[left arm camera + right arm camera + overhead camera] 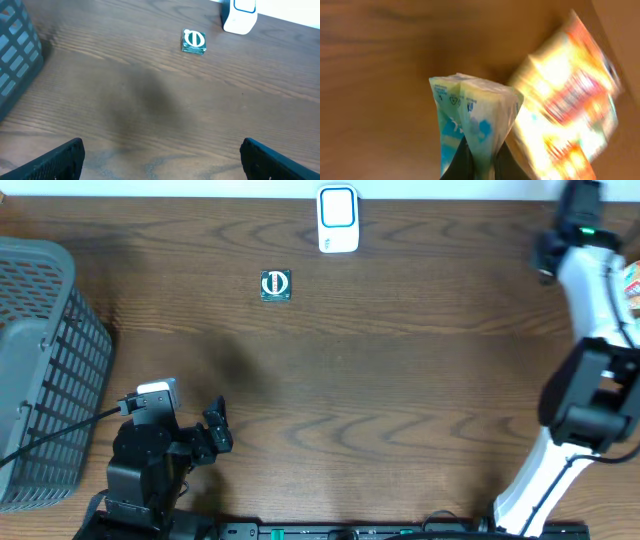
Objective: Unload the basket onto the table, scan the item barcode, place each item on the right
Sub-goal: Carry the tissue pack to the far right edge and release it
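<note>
Pinched tight in the right claw [481, 164], a green-and-blue packet [475, 112] is held at the far right of the tabletop [400, 380], just beside what may be an orange-yellow packet [570, 95], too blurred to be sure. At the near left the left claw [218, 428] is spread wide, holding nothing, near the grey basket [40, 360]. A white scanner [337, 220] stands at the far edge, with a small teal box [276, 285] near it.

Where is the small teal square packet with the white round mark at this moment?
In the overhead view the small teal square packet lies on the brown wooden table, just left of the white scanner at the far edge.
</note>
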`<state>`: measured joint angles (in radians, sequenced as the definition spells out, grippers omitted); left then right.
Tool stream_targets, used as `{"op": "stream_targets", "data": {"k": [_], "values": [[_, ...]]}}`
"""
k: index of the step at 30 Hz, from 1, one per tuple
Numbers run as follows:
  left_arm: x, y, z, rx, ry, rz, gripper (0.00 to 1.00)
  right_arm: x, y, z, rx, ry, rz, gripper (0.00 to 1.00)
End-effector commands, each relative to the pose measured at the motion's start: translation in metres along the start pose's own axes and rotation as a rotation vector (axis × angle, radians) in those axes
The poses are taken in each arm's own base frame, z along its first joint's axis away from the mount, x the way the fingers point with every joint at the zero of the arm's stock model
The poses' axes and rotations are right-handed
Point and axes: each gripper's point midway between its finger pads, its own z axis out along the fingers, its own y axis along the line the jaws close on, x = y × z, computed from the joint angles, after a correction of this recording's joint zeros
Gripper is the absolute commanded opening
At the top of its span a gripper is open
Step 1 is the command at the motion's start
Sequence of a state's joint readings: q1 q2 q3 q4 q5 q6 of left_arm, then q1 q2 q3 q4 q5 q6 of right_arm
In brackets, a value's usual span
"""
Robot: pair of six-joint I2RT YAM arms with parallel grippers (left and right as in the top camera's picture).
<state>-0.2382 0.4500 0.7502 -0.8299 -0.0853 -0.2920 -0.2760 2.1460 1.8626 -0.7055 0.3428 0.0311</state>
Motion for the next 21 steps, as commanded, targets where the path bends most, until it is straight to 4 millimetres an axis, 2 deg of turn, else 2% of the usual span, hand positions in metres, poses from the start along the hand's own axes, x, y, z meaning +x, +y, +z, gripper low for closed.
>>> {"op": "stream_targets", "data": {"k": [1, 2, 7, 12, 18, 19, 21], "values": [[-0.001, 0.002, 0.000, -0.011, -0.007, -0.006, 0.98, 0.013, -0.046, 0.010, 0.018, 0.056, 0.281, 0.01], [-0.001, 0.002, 0.000, -0.011, -0.007, -0.006, 0.98, 0.020, -0.058, 0.015, -0.006, 0.085, 0.326, 0.02], [-0.001, 0.002, 0.000, -0.012, -0.007, -0.006, 0.98, 0.037, -0.091, 0.027, -0.117, 0.150, 0.434, 0.02], [-0.001, 0.002, 0.000, -0.011, -0.007, -0.006, 0.98, 0.056, -0.121, 0.033, -0.097, 0.196, 0.493, 0.02], [-0.001, 0.002, 0.000, -0.011, -0.007, -0.006, 0.98, 0.069, -0.136, 0.039, -0.077, 0.219, 0.525, 0.02], [-0.001, 0.002, 0.000, -0.011, -0.007, -0.006, 0.98, 0.071, -0.137, 0.040, -0.075, 0.220, 0.531, 0.03], [-0.001, 0.002, 0.000, -0.011, -0.007, -0.006, 0.98, 0.073, -0.137, 0.041, -0.075, 0.221, 0.532, 0.12]]}}
